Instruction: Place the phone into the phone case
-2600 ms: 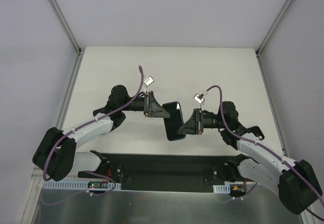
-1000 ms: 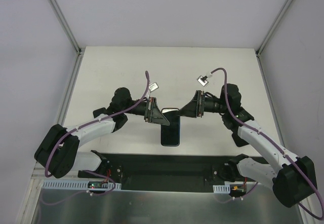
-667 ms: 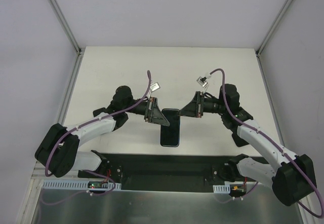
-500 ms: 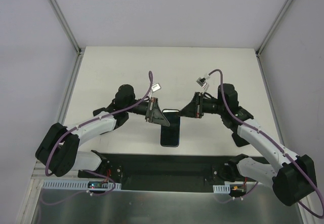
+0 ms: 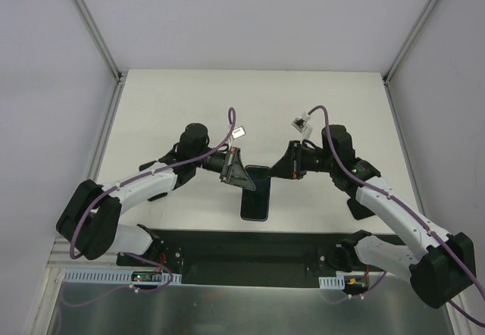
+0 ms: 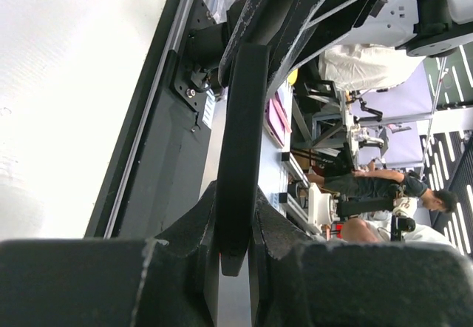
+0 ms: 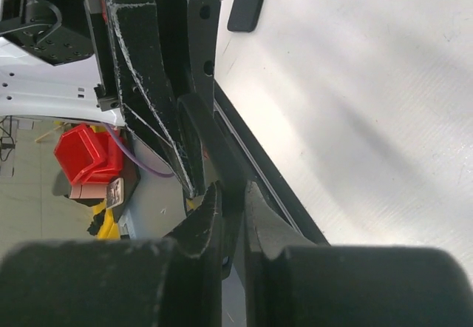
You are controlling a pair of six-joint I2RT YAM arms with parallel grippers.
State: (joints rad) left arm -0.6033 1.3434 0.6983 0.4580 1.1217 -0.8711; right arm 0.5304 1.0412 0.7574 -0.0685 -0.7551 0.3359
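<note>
A dark slab with a glossy black top face and a thin blue rim, the phone (image 5: 255,195), is held lengthwise in the air above the table near its front edge. My left gripper (image 5: 244,177) and right gripper (image 5: 274,172) are both shut on its far end, one from each side. The left wrist view shows it edge-on (image 6: 240,135) between that gripper's (image 6: 235,201) fingers. In the right wrist view it (image 7: 214,142) sits between that gripper's (image 7: 230,194) fingers, with the left gripper opposite. I cannot make out the phone case as a separate shell on the slab.
A black base strip (image 5: 250,255) runs along the table's near edge just below the slab. In the right wrist view a flat black piece (image 7: 249,1) lies on the white table beyond the left gripper; I cannot tell what it is.
The slab has turned from a tilt to straight. In the last second both wrists shifted slightly inward, and the slab barely moved.
</note>
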